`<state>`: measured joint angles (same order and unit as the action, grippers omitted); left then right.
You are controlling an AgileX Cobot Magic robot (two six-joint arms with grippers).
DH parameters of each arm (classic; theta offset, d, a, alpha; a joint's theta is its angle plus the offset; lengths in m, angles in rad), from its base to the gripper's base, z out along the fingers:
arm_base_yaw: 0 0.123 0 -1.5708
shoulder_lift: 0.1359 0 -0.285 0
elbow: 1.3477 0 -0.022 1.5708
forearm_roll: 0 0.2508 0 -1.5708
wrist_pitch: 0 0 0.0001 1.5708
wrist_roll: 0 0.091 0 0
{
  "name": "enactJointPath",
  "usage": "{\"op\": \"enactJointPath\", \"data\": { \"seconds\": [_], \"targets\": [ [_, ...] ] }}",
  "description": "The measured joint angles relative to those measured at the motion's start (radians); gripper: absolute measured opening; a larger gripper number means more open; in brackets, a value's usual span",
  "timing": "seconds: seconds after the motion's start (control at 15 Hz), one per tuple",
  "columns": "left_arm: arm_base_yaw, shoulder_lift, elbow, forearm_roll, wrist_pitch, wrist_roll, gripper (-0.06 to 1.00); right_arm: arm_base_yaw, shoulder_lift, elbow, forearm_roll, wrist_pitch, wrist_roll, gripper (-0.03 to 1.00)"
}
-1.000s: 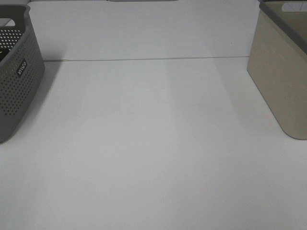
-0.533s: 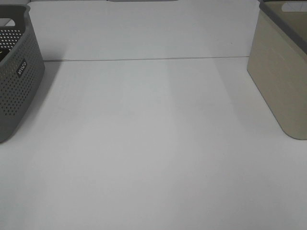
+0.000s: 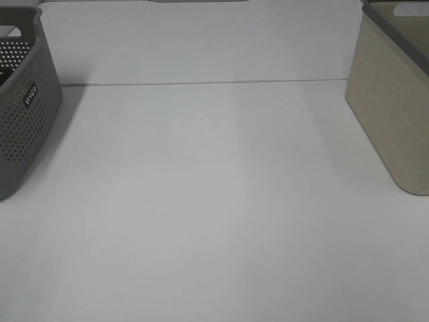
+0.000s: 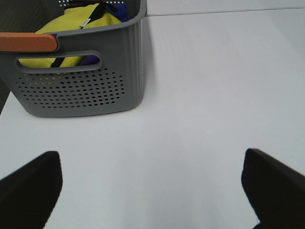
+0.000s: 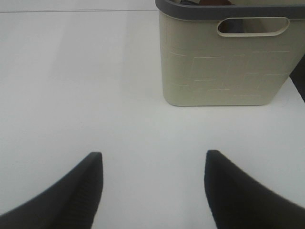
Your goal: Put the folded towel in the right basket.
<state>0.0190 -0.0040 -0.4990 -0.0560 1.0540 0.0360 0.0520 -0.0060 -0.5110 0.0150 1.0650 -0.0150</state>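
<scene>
The right basket (image 3: 395,100) is beige with a grey rim and stands at the table's right edge; it also shows in the right wrist view (image 5: 224,57), with something dark inside that I cannot make out. No folded towel lies on the table in any view. My left gripper (image 4: 152,186) is open and empty above bare table, short of the grey perforated basket (image 4: 81,62). My right gripper (image 5: 152,186) is open and empty above bare table, short of the beige basket. Neither gripper shows in the high view.
The grey perforated basket (image 3: 23,100) stands at the table's left edge and holds yellow, blue and purple cloth (image 4: 76,21). An orange bar (image 4: 27,42) lies along its rim. The white table (image 3: 214,201) runs back to a white wall.
</scene>
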Motion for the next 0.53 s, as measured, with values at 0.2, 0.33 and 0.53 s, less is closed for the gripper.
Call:
{"op": "enactJointPath", "data": {
  "seconds": [0.2, 0.33, 0.53],
  "targets": [
    [0.000, 0.000, 0.000, 0.000, 0.000, 0.000, 0.97, 0.000, 0.000, 0.003, 0.000, 0.000, 0.000, 0.60],
    [0.000, 0.000, 0.000, 0.000, 0.000, 0.000, 0.97, 0.000, 0.000, 0.003, 0.000, 0.000, 0.000, 0.60],
    [0.000, 0.000, 0.000, 0.000, 0.000, 0.000, 0.97, 0.000, 0.000, 0.003, 0.000, 0.000, 0.000, 0.60]
  ]
}}
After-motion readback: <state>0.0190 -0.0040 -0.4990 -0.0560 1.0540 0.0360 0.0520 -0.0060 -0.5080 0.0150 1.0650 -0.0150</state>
